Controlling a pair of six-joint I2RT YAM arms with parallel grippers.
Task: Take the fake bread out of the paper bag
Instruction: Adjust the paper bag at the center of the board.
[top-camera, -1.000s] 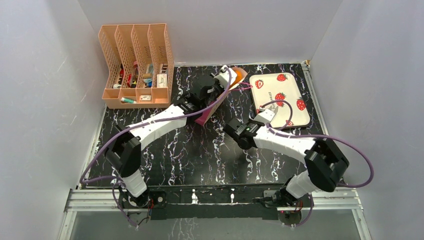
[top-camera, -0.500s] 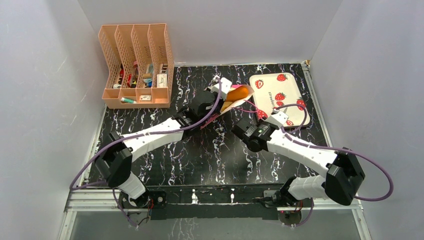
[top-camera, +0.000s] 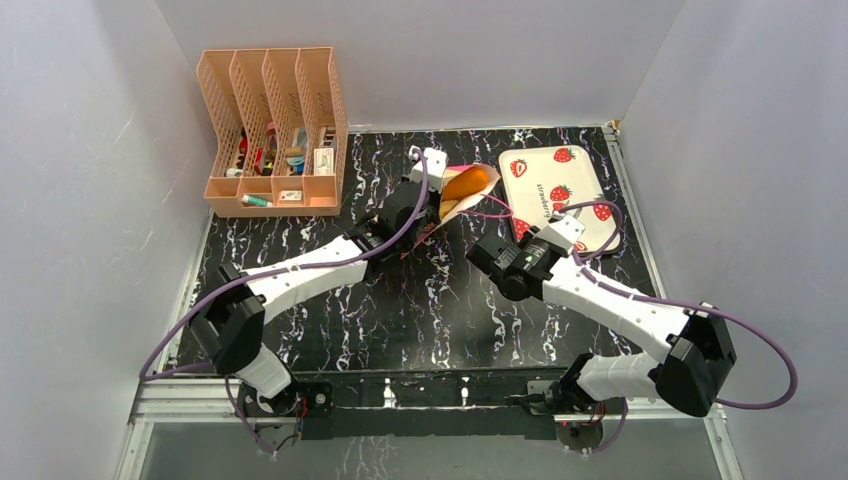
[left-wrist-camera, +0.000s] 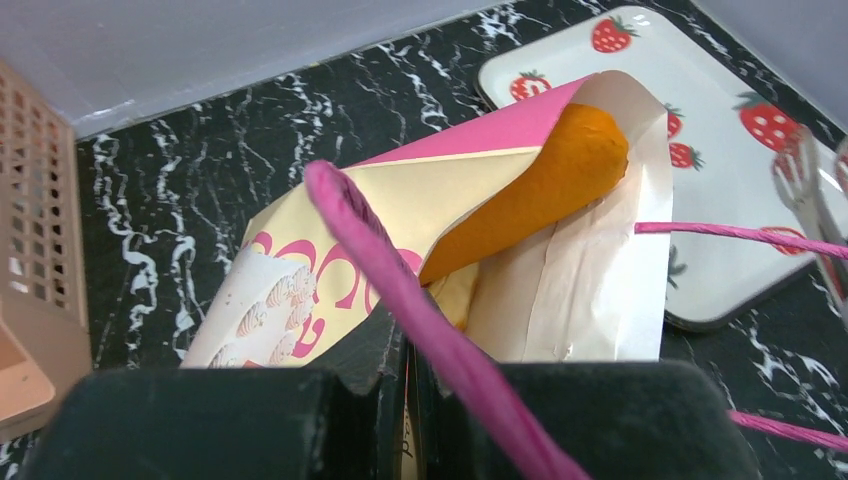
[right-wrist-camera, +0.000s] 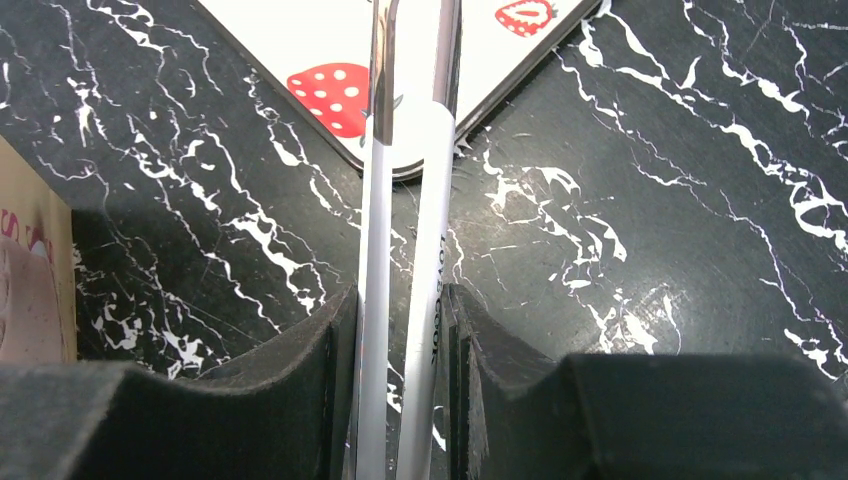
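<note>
A black table (top-camera: 400, 300) veined with white fills the floor of a plain enclosure. Pale grey walls (top-camera: 420, 60) close it in at 9, 12 and 3 o'clock, and a metal rail (top-camera: 430, 395) carries the arm bases at 6. A peach file rack (top-camera: 272, 130) holding small items stands at 10 o'clock. A white tray (top-camera: 570, 175) printed with strawberries lies at 2 o'clock.

Between them, near 12 o'clock, the left gripper (left-wrist-camera: 405, 345) pinches the paper bag (left-wrist-camera: 420, 195) by the rim of its mouth and holds it tilted. The bag's mouth opens toward 2 o'clock, beside the tray's left edge. The orange bread (left-wrist-camera: 540, 190) sits inside with its rounded end poking out at the mouth. A pink string handle (left-wrist-camera: 400, 290) drapes across the gripper.

The right gripper (right-wrist-camera: 400, 320) is pressed onto a pair of silver tongs (right-wrist-camera: 410, 150). Their two arms lie close together and reach toward 12 o'clock in the right wrist view, across the tray's edge.
</note>
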